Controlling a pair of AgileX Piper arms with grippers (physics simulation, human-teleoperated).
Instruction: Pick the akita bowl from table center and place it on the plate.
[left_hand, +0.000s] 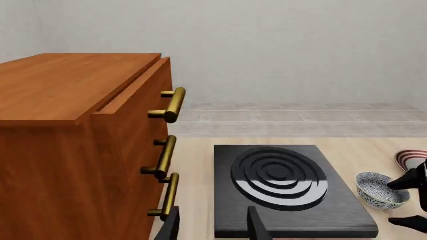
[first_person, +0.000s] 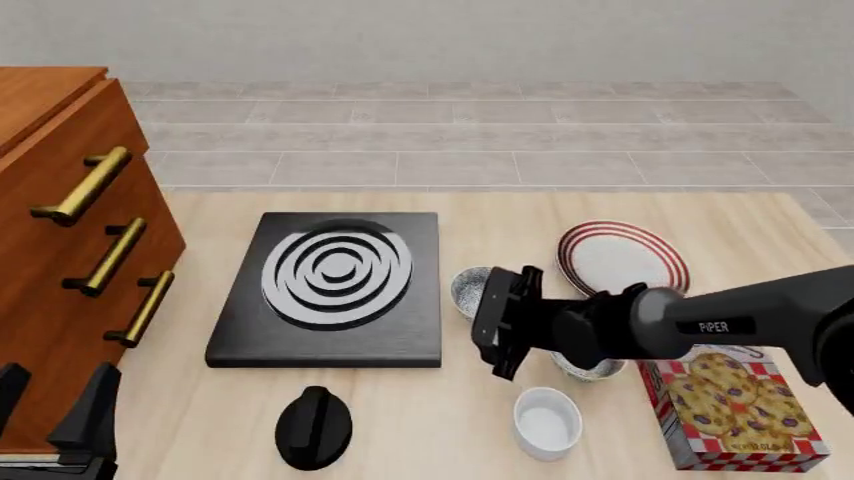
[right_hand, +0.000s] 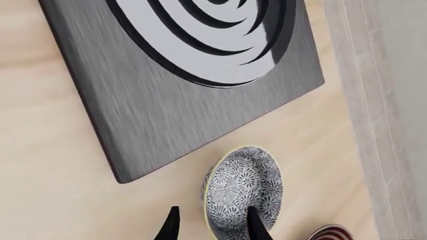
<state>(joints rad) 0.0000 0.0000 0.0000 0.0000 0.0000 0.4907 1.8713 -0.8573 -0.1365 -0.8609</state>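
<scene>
The akita bowl (first_person: 467, 288) (right_hand: 241, 192) (left_hand: 381, 190), small, with a speckled grey pattern, stands upright on the table just right of the black stove plate. The red-ringed white plate (first_person: 622, 258) (left_hand: 407, 159) lies beyond it to the right. My right gripper (first_person: 491, 325) (right_hand: 213, 227) (left_hand: 408, 202) is open and low at the bowl. One finger (right_hand: 257, 225) is over the bowl's inside and the other is outside its rim. My left gripper (first_person: 54, 420) (left_hand: 213, 227) is open and empty at the near left corner.
A black stove plate (first_person: 334, 290) with white rings lies left of the bowl. A wooden drawer chest (first_person: 67, 230) stands at far left. Under my right arm sits another grey bowl (first_person: 594, 370). Near the front are a white bowl (first_person: 549, 420), a cookie box (first_person: 727, 410) and a black knob (first_person: 314, 428).
</scene>
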